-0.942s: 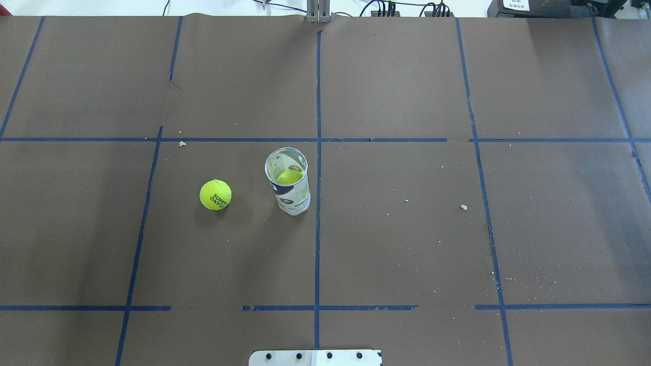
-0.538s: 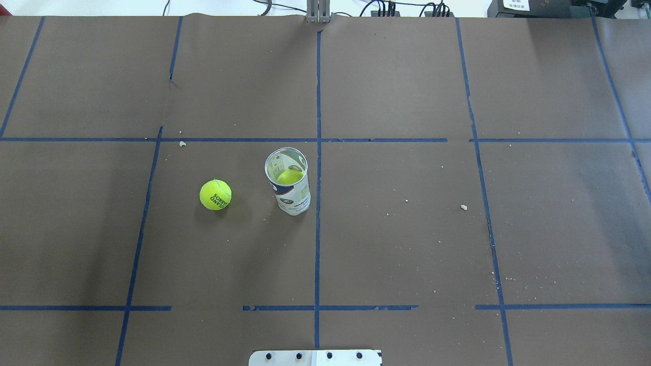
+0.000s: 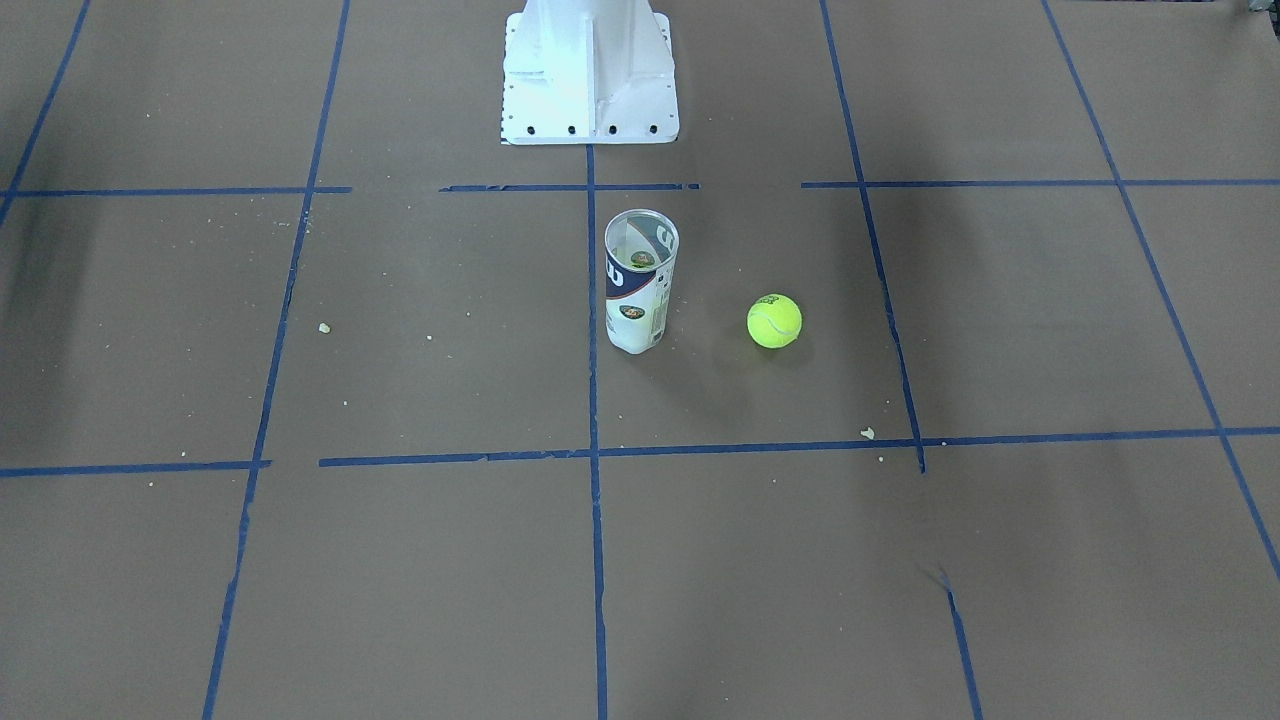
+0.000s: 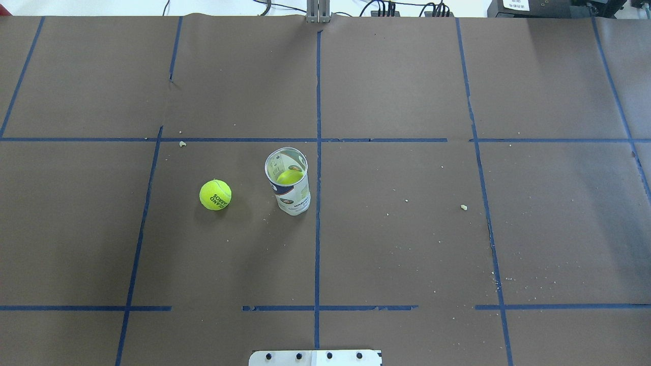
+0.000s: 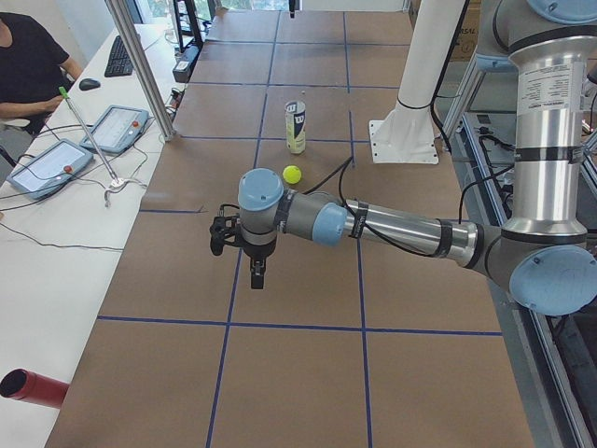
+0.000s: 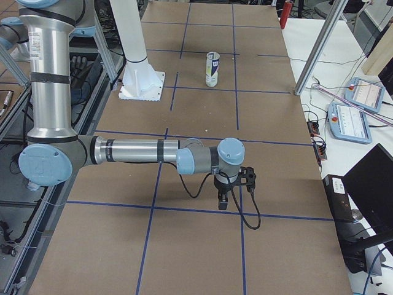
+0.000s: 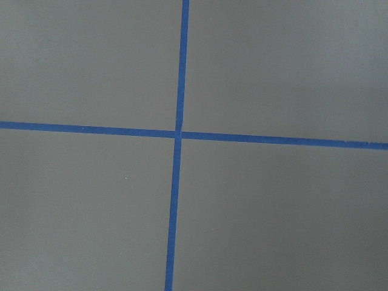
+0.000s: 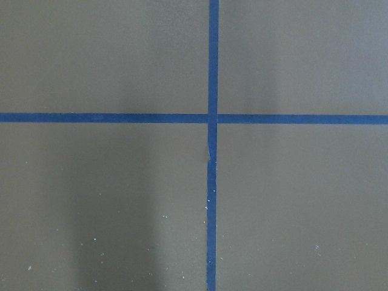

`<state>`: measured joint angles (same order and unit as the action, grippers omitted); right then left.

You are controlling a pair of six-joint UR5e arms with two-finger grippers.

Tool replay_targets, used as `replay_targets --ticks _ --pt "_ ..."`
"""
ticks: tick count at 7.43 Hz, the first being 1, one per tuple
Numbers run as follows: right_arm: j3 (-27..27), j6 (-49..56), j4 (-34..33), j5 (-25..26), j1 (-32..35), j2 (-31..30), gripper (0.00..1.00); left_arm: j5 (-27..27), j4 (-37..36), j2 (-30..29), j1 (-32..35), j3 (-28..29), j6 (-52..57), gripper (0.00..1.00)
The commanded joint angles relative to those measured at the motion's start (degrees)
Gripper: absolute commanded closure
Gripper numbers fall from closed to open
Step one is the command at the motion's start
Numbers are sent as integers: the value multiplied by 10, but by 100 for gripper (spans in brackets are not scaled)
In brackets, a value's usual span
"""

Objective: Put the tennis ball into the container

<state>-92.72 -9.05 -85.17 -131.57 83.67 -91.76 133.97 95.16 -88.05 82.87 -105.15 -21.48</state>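
Observation:
A yellow-green tennis ball [image 4: 215,194] [image 3: 774,321] [image 5: 292,174] lies on the brown paper, a short way beside the container. The container [image 4: 288,189] [image 3: 640,282] [image 5: 296,127] [image 6: 212,69] is a clear can with a white and navy label; it stands upright with its top open. Another yellow-green ball [image 4: 290,177] sits inside it. My left gripper [image 5: 257,275] hangs over the table's left end, far from both. At the opposite end my right gripper [image 6: 223,201] hangs likewise. Whether either is open or shut I cannot tell. Both wrist views show only paper and blue tape.
The white robot base [image 3: 590,70] [image 4: 315,358] stands at the table's edge behind the can. Blue tape lines [image 4: 318,223] divide the paper into squares, with small crumbs [image 4: 463,207] scattered about. A seated operator [image 5: 23,65] and tablets [image 5: 117,126] are at a side desk.

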Motion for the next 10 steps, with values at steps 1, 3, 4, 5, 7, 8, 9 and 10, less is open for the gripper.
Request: replay_targets --ticks 1,3,4,5,7,8,9,10 --pt "0 0 0 0 0 0 0 -11 -1 -82 -95 -8 -132 0" --pt "0 0 0 0 0 0 0 -29 -14 -175 -182 -8 -225 0" --pt "0 0 0 0 0 0 0 -41 -45 -232 -237 -3 -258 0" --pt "0 0 0 0 0 0 0 -91 -73 -284 -296 -2 -292 0" --pt "0 0 0 0 0 0 0 -146 -69 -302 -380 -1 -340 0" --pt "0 0 0 0 0 0 0 -160 -67 -303 -402 4 -343 0" --pt "0 0 0 0 0 0 0 -172 -33 -296 -417 13 -346 0" --pt "0 0 0 0 0 0 0 -173 -12 -294 -418 26 -348 0"
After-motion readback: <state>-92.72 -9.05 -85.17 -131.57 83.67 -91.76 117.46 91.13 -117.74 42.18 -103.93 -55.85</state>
